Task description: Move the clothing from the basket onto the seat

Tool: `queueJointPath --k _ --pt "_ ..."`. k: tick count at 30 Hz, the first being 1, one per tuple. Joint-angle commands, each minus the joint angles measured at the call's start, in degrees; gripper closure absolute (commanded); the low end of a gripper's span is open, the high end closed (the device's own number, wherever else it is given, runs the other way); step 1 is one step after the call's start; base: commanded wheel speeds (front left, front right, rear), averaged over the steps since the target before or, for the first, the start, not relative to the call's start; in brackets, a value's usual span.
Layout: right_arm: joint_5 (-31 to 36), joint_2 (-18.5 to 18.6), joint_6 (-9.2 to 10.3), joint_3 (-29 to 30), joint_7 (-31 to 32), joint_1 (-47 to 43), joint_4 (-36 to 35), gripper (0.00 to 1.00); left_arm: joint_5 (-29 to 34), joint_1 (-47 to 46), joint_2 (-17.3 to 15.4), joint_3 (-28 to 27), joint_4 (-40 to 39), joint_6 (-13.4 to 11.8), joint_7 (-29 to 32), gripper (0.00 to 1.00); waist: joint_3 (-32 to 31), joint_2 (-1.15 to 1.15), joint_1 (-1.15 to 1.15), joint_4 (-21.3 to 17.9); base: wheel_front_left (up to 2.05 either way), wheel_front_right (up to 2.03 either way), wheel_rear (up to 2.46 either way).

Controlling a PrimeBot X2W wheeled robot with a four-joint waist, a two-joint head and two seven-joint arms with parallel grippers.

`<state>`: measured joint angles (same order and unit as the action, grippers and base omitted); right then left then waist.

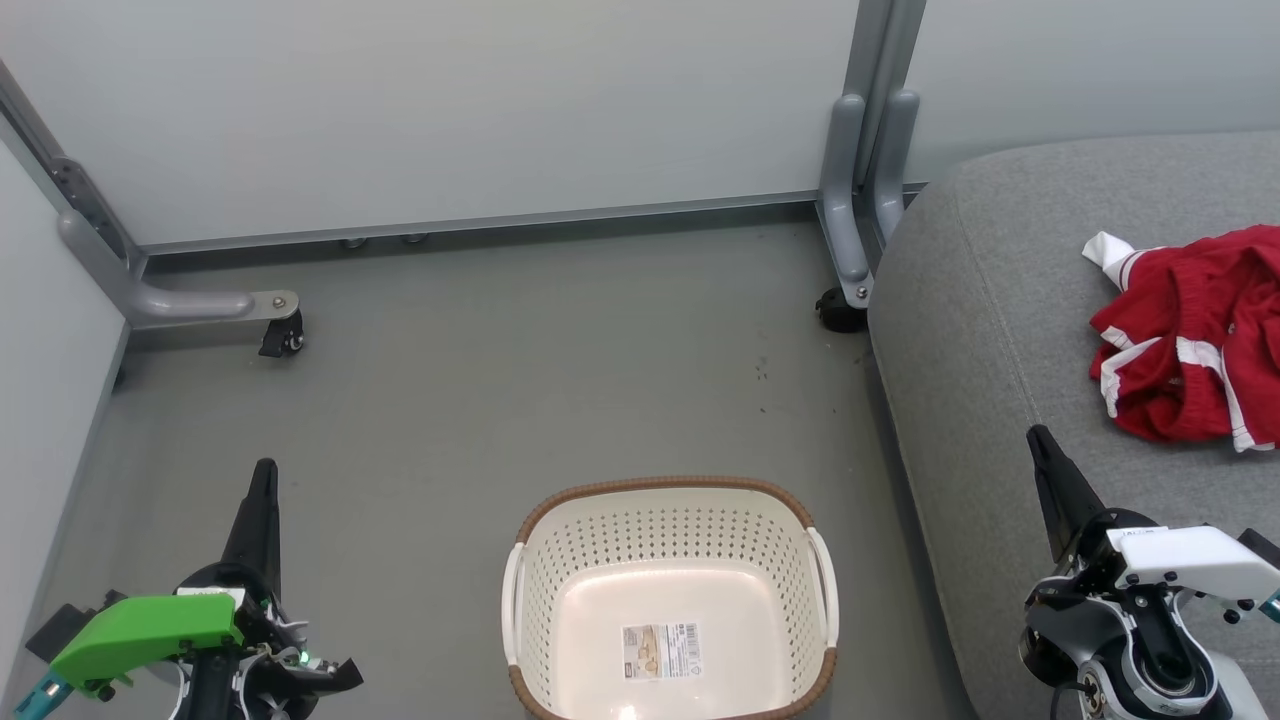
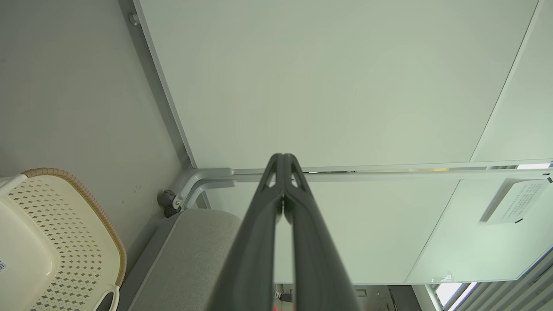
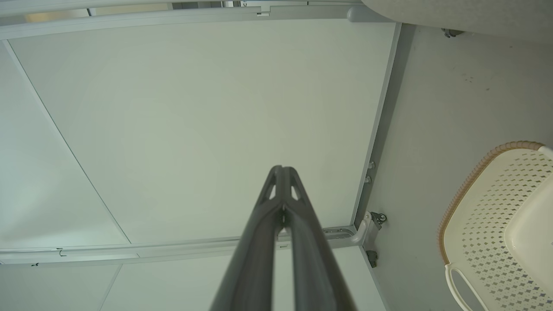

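In the head view, crumpled red fabric clothing (image 1: 1190,335) with white trim lies on the large grey upholstered seat (image 1: 980,330), in from its rounded corner. The cream perforated plastic basket (image 1: 660,487) with a brown woven rim stands on the grey floor (image 1: 450,400) beside the seat, a paper label (image 1: 661,651) on its bottom. The wrist views add the claws up close: the left gripper (image 2: 283,158) and right gripper (image 3: 283,169) each have their fingers pressed together, holding nothing.

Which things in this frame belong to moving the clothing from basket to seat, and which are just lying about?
Part of the job:
- red clothing, lying on the seat
- grey seat
- white basket, holding a label
- left gripper and right gripper, both shut

Just there:
- partition panels
- wheeled feet
- floor
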<state>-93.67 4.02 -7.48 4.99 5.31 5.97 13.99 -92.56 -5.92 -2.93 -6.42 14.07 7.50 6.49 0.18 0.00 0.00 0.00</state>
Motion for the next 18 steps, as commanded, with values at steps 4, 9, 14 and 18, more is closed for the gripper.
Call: queueJointPath --k 4,9,14,18 --pt "0.2 -0.2 -0.02 0.3 0.2 0.4 0.1 1.00 0.1 -0.6 -0.1 -0.2 0.0 0.1 0.1 1.00 0.0 0.00 0.00 0.0 0.00 0.00 0.00" --pt "0.3 -0.3 -0.02 0.4 0.2 0.4 0.1 1.00 0.1 -0.6 -0.1 -0.2 0.0 0.1 0.1 1.00 0.0 0.00 0.00 0.0 0.00 0.00 0.00" --pt "0.4 -0.3 -0.02 0.4 0.3 0.4 0.2 1.00 0.1 -0.6 0.0 -0.2 0.0 0.1 0.2 1.00 0.0 0.00 0.00 0.0 0.00 0.00 0.00" --pt "0.5 -0.4 -0.02 0.5 0.4 0.4 0.1 1.00 0.2 -0.6 0.0 -0.2 0.0 0.1 0.2 1.00 0.0 0.00 0.00 0.0 0.00 0.00 0.00"
